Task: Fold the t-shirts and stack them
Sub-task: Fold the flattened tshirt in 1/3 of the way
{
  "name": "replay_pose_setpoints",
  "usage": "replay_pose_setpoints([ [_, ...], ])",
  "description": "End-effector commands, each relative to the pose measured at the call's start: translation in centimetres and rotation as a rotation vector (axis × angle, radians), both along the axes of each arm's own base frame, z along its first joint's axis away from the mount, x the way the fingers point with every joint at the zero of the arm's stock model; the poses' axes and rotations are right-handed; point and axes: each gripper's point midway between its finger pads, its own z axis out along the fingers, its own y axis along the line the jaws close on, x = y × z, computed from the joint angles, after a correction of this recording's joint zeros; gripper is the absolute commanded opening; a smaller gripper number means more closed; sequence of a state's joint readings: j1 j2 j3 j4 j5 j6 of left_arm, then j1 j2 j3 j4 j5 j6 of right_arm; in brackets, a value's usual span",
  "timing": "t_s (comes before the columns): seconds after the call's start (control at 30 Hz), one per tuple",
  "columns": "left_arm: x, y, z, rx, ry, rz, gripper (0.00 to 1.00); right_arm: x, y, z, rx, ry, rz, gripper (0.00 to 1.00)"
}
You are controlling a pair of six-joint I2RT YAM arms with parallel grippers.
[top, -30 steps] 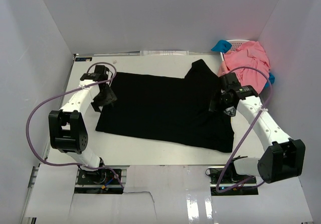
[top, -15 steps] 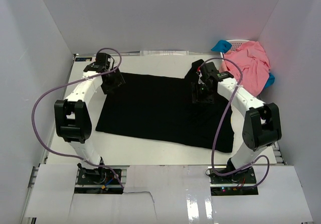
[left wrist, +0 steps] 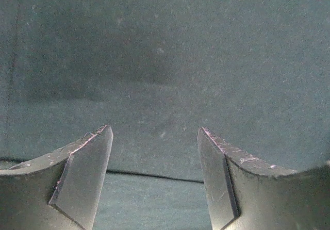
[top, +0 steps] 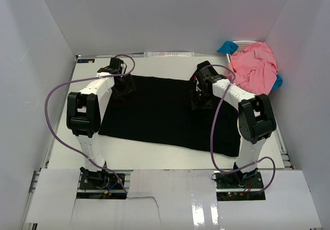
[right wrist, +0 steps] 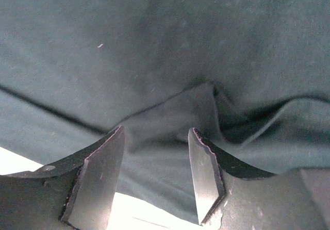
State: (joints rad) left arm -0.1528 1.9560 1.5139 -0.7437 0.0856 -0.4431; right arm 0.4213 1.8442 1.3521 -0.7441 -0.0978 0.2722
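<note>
- Step in hand: the first fold of the black t-shirt (top: 165, 111), which lies spread flat across the middle of the table (top: 154, 150). I judge that both arms are set up for a grasp along its far edge.
- Position of the left gripper (top: 124, 87): low over the far-left corner of the shirt. In the left wrist view its fingers (left wrist: 85, 163) stand apart, with only flat black cloth and a hem line between them.
- Position of the right gripper (top: 201, 100): low over the far-right part of the shirt, near the sleeve. In the right wrist view the jaws stand apart over a raised pucker of cloth, and bare table shows at the lower left.
- Contact: I cannot tell from any view whether the fingertips touch the cloth.
- Next move, as I judge it: lower both grippers, close on the far edge, then lift and draw it toward the near edge at an even rate. An uneven lift would likely skew the fold.
- Remaining stock: the salmon-pink t-shirts (top: 253, 65) lie heaped on the white basket (top: 246, 44) at the far-right corner, apart from the black one and not yet folded.
- Writing: none readable. I see no brand, print or label on the shirts or arms, and the marks at the far table edge are too small to read.
</note>
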Motion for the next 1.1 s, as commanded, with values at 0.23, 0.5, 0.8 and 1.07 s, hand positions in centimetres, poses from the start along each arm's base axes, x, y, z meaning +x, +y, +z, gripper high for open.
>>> replay_pose_setpoints([
  [0.23, 0.8, 0.7, 1.1, 0.038, -0.070, -0.014, 0.77, 1.6, -0.9, -1.4, -0.086, -0.032, -0.022, 0.57],
  [0.5, 0.4, 0.8, 0.9, 0.040, -0.071, -0.018, 0.77, 2.5, -1.9, -1.7, -0.153, -0.063, -0.051, 0.52],
  [0.8, -0.3, 0.8, 0.1, 0.042, -0.056, -0.020, 0.77, 3.0, -2.2, -3.3, -0.180, -0.059, -0.067, 0.42],
  [1.07, -0.6, 0.8, -0.2, 0.041, -0.047, -0.023, 0.77, 2.9, -2.0, -4.3, -0.174, -0.048, -0.067, 0.08],
])
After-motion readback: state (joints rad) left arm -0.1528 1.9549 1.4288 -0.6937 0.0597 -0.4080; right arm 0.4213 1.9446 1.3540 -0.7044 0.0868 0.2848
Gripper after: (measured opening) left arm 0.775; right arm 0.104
